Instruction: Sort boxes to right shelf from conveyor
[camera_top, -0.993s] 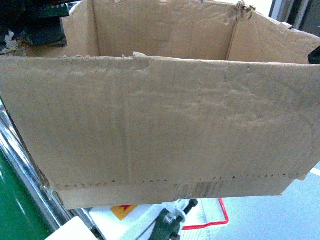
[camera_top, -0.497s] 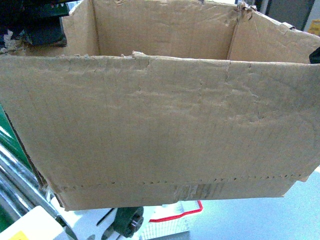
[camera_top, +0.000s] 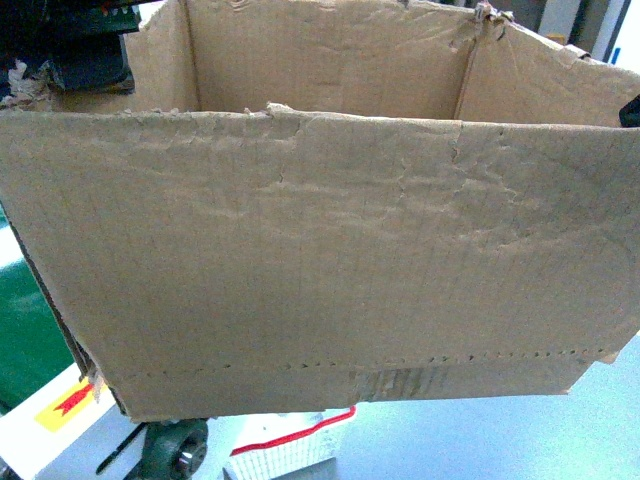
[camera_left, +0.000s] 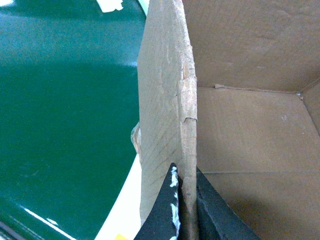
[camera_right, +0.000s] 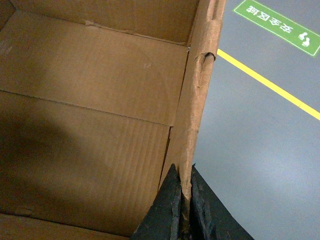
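Both grippers, left gripper (camera_left: 186, 212) and right gripper (camera_right: 184, 210), pinched my cardboard carton's (camera_top: 320, 260) ragged walls; torn edges could rip, dropping it.

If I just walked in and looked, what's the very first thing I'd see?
A big brown cardboard carton with ragged torn edges fills almost the whole head view, held up in the air. The left gripper pinches its left wall and the right gripper pinches its right wall, and the box is empty inside. To its left shines the glossy green conveyor belt; to its right, a grey floor with a yellow line.
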